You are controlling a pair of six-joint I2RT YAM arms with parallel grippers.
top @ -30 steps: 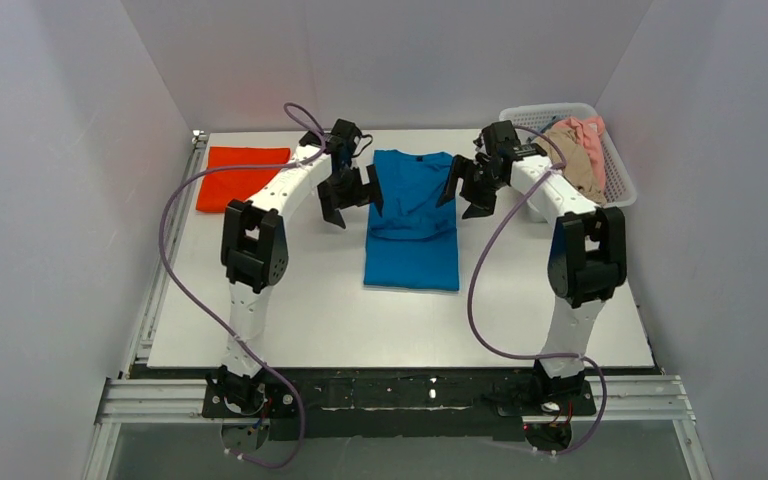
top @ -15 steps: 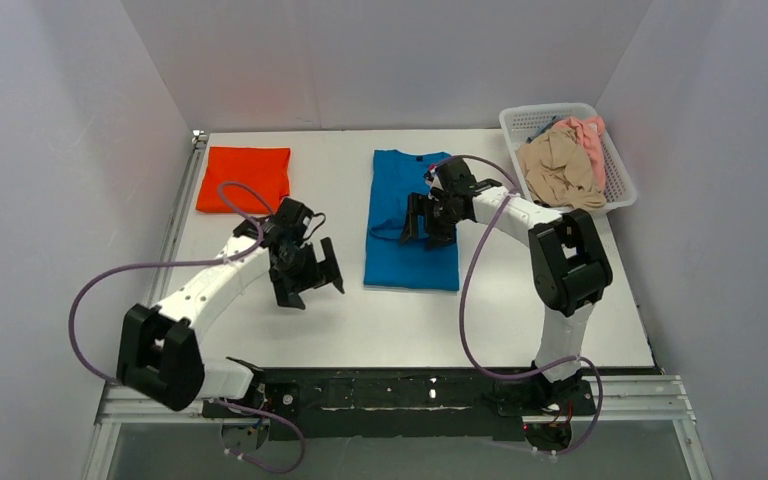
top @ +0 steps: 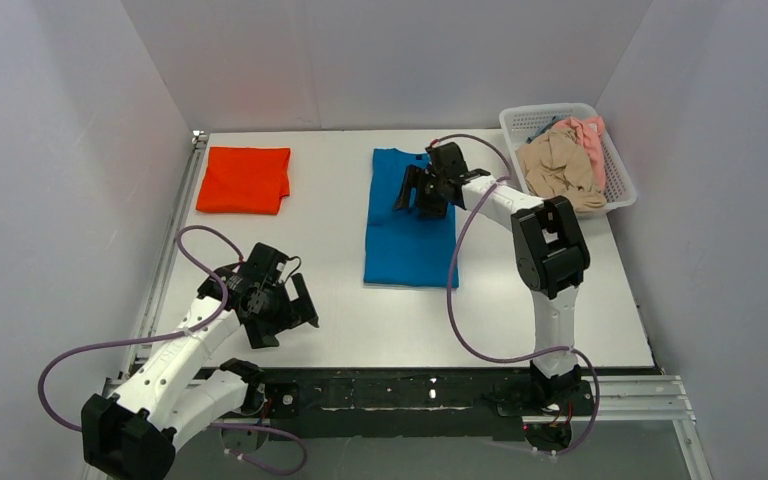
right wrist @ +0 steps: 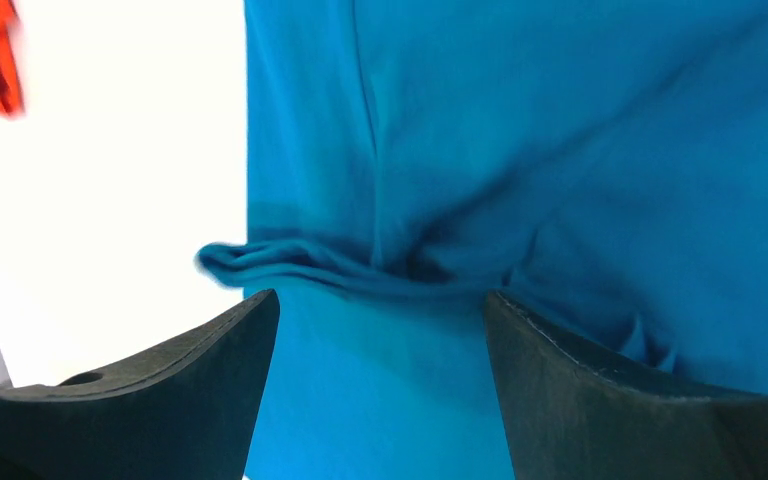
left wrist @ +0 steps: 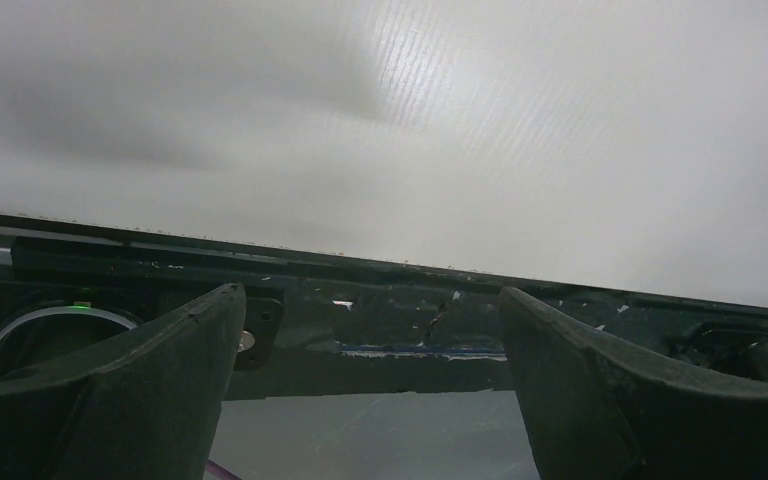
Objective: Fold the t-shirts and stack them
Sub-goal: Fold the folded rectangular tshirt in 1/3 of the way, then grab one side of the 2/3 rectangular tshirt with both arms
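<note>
Directly over blue t-shirt (top: pixel 409 250): right gripper (top: pixel 416 201)

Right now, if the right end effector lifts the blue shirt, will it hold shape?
Probably not: the blue shirt bunches into a soft ridge by the right end effector, so floppy. Folded layers would likely droop apart.

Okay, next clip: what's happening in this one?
Two arms are working on t-shirts. The right gripper, open, is over the far part of the blue shirt, which lies as a narrow strip in the middle of the table, a bunched ridge just ahead of the fingers. The left gripper, open and empty, sits at the near left edge. An orange shirt lies folded at the far left. Beige and pink shirts are heaped in the basket.
</note>
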